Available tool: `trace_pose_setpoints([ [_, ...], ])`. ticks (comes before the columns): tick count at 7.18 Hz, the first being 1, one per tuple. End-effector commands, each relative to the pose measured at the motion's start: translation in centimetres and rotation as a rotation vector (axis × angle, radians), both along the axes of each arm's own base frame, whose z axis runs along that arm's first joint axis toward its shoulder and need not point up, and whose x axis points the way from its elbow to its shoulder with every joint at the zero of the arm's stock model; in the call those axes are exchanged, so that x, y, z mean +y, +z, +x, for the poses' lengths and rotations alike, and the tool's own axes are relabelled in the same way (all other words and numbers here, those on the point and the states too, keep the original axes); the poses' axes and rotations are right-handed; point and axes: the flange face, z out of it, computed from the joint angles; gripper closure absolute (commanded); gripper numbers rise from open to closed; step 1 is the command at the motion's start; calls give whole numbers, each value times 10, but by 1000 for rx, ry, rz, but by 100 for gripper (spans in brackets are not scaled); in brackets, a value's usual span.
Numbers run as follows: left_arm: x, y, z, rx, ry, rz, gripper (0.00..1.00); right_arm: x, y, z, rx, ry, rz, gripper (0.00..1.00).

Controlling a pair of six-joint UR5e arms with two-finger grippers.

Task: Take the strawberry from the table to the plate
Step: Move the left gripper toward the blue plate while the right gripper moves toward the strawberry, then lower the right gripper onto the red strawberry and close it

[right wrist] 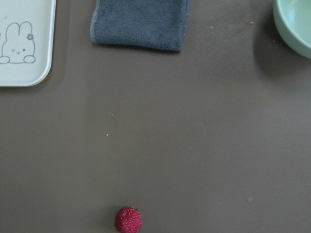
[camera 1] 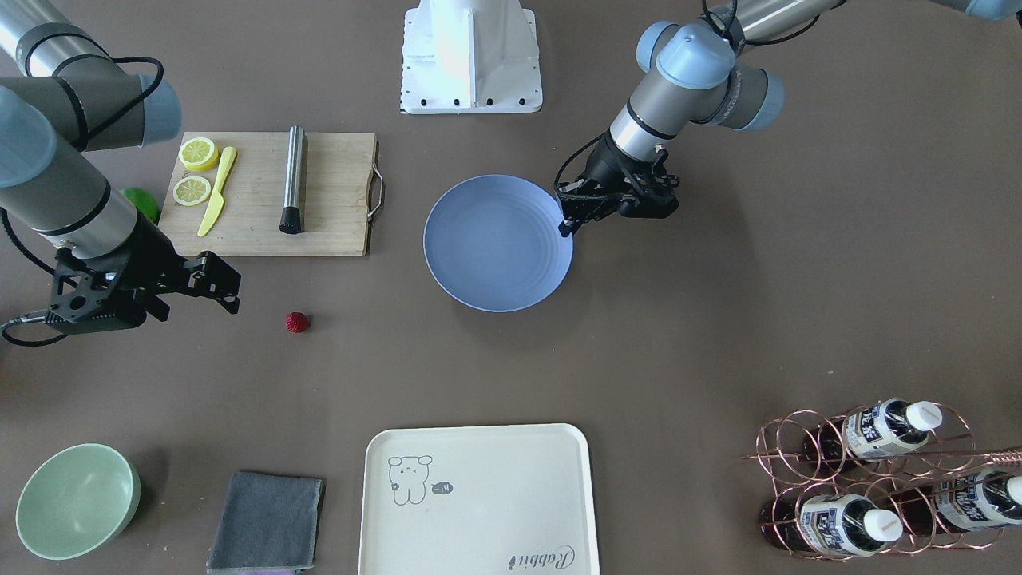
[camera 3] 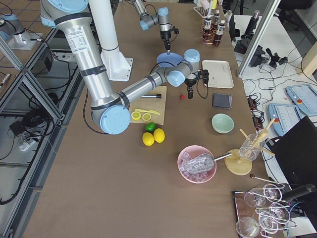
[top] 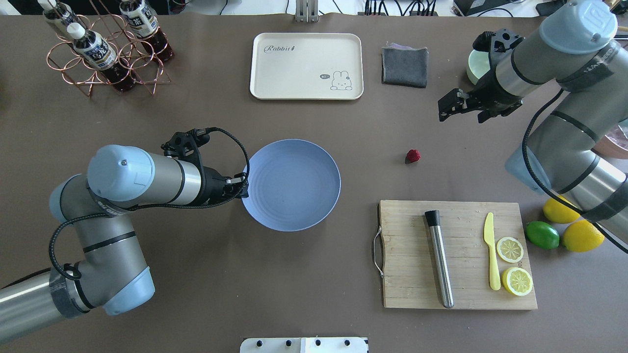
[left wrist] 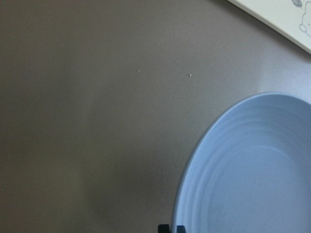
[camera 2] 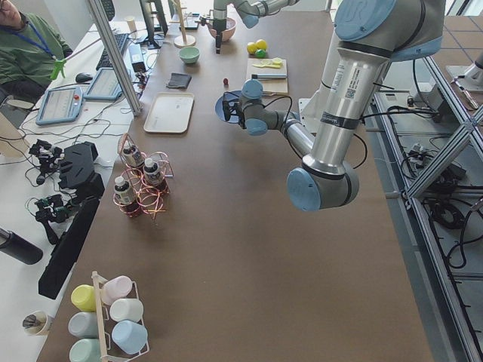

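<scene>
The strawberry [camera 1: 297, 322] [top: 412, 156] lies alone on the bare table [top: 343, 147], between the plate and my right gripper. It also shows at the bottom edge of the right wrist view, as a strawberry [right wrist: 128, 219] small and dark red. The blue-lavender plate [top: 291, 184] [camera 1: 497, 242], held up over mid-table by my left gripper, has nothing in it. My left gripper [top: 244, 186] [camera 1: 568, 226] is shut, its tips at the plate [left wrist: 252, 165] rim on the side away from the berry. My right gripper [top: 447, 107] [camera 1: 230, 289] hangs open above the table, a short way from the berry and holding nothing.
A wooden cutting board [top: 458, 255] carries a steel muddler [top: 439, 257], a yellow knife [top: 491, 250] and lemon halves [top: 516, 280]. A cream tray [top: 306, 65], grey cloth [top: 405, 66], green bowl [camera 1: 76, 499] and bottle rack [top: 98, 46] line the far side. Whole lemons and a lime [top: 542, 234] lie beside the board.
</scene>
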Motion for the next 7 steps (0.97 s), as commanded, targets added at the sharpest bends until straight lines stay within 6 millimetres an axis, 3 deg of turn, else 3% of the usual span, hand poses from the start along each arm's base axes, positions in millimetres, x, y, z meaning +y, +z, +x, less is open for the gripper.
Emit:
trace_pose_setpoints([
  [1,-2,-11,38,-13,-13,13,100,11,-11,-29,4,16,-15,0],
  [5,-6,-13,41,-22,-15,11,99,20,-5,-49,28,2,-6,0],
  [6,-9,-16,38,-19,-27,18,3,21,-4,-51,30,1,-8,0],
  [7,-9,-17,35,-17,-42,25,2,26,-4,-60,36,-6,-2,0],
])
